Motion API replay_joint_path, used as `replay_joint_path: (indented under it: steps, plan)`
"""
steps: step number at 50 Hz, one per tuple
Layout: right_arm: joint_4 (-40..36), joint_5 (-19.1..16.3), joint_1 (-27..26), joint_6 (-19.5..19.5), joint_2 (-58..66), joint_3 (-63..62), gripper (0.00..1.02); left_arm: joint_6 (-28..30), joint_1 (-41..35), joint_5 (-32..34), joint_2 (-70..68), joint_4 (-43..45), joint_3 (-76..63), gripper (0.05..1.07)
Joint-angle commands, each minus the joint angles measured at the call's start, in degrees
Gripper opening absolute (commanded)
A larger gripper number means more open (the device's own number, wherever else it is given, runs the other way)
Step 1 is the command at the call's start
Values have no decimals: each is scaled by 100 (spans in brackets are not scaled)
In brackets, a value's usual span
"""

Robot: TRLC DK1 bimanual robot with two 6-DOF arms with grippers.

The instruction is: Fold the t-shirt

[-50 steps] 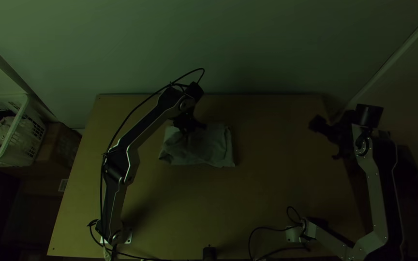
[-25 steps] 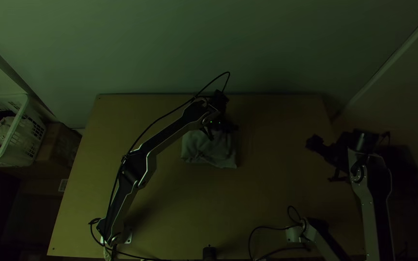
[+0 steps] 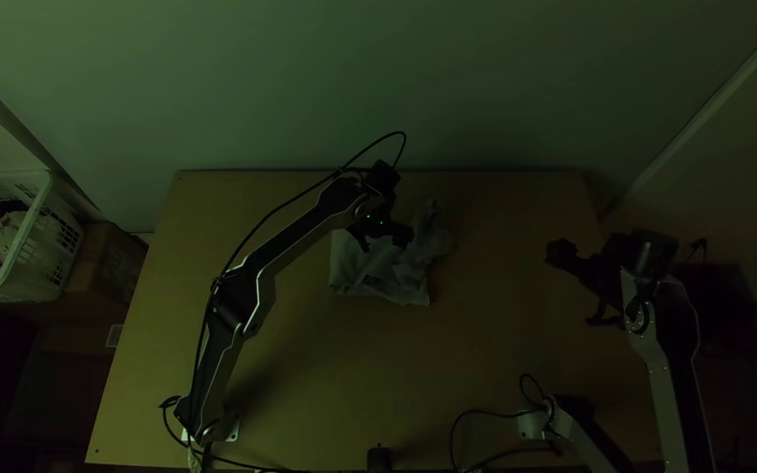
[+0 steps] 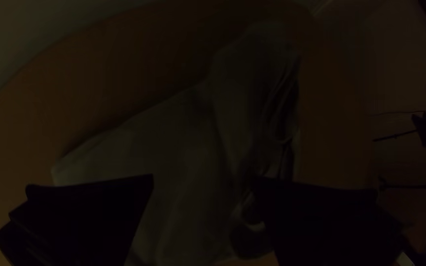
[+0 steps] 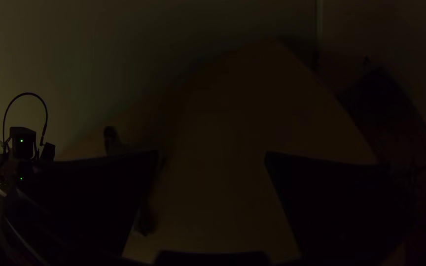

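Table (image 3: 484,377) as dial. Left arm (image 3: 293,238): bent, from 8 o'clock; left gripper (image 3: 385,241) near 12, fingers parted. Right arm (image 3: 669,394): bent, from 4; right gripper (image 3: 582,287) at 3, fingers parted. White basket (image 3: 30,223), beyond 9: cloth (image 3: 6,231) inside. T-shirt (image 3: 352,267): at 12, rumpled, partly hidden by left gripper.

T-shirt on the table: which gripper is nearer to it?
Left. The left gripper is over the t-shirt; the right gripper is well away, near the right edge of the table.
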Motion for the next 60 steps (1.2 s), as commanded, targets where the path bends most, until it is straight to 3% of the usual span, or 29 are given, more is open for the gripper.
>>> replay_joint_path:
  steps: [1, 17, 33, 41, 46, 60]
  plan:
    - [225, -20, 326, 193, 117, 68, 99, 280, 248, -77, -562, -140, -458, 103]
    - [252, 147, 1363, 343, 899, 569, 99, 834, 890, -173, -1520, -105, -1486, 103]
    - [190, 568, 2251, 290, 1787, 1554, 99, 1062, 1453, -182, -2584, 150, -2479, 103]
    - [612, 911, 2497, -308, 1857, 1756, 99, 1142, 1813, -226, -3331, 466, -2936, 103]
    - [858, 911, 2506, -765, 1813, 1888, 99, 1142, 2147, -217, -3735, 572, -3139, 103]
    - [1632, 911, 2005, -1705, 1260, 2037, 99, 1159, 3114, -253, -5097, 1495, -3886, 103]
